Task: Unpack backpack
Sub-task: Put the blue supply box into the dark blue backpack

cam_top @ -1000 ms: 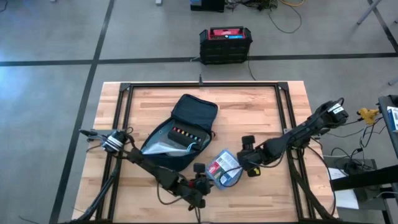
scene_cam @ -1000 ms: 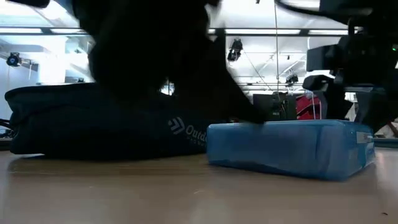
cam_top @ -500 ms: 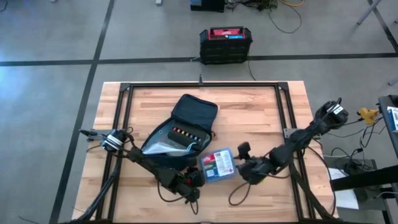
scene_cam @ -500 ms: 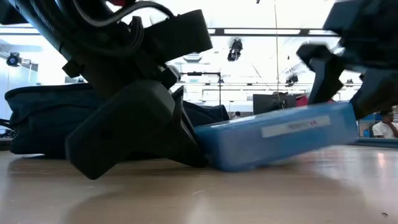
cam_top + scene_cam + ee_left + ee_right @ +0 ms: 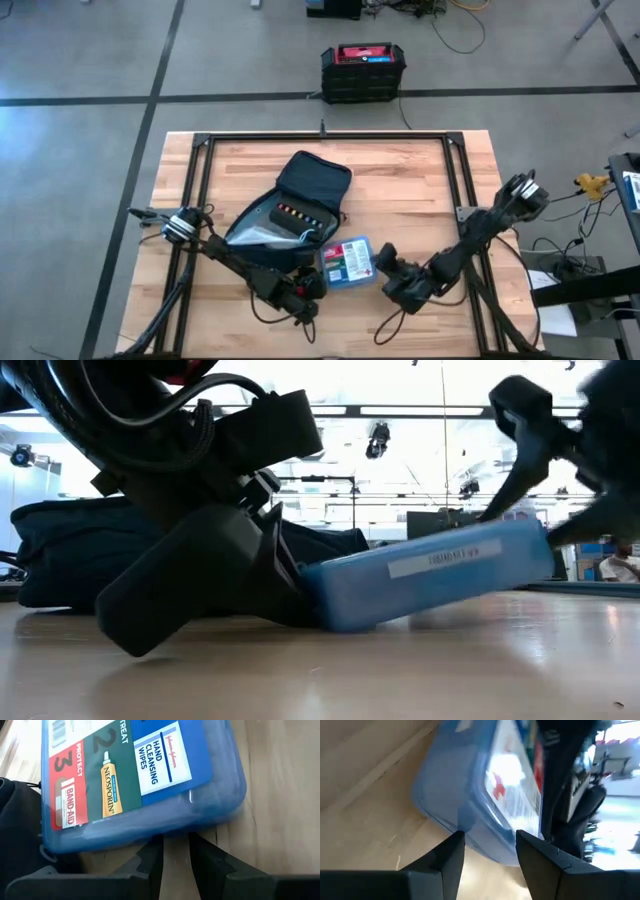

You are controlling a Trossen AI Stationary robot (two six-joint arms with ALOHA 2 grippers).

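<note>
While the soft navy backpack point(image 5: 290, 215) lay unzipped mid-bench point(image 5: 400, 180), the left claw point(image 5: 312, 287) sat released beside the glossy blue plastic box point(image 5: 348, 263) and the right claw had the box's edge between its jaws; only the low view showed it tilted.

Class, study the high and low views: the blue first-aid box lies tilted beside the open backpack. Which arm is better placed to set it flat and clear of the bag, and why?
Probably the right. The right gripper sits on the blue first-aid box's outer side, away from the backpack. The left gripper is wedged between bag and box.
</note>
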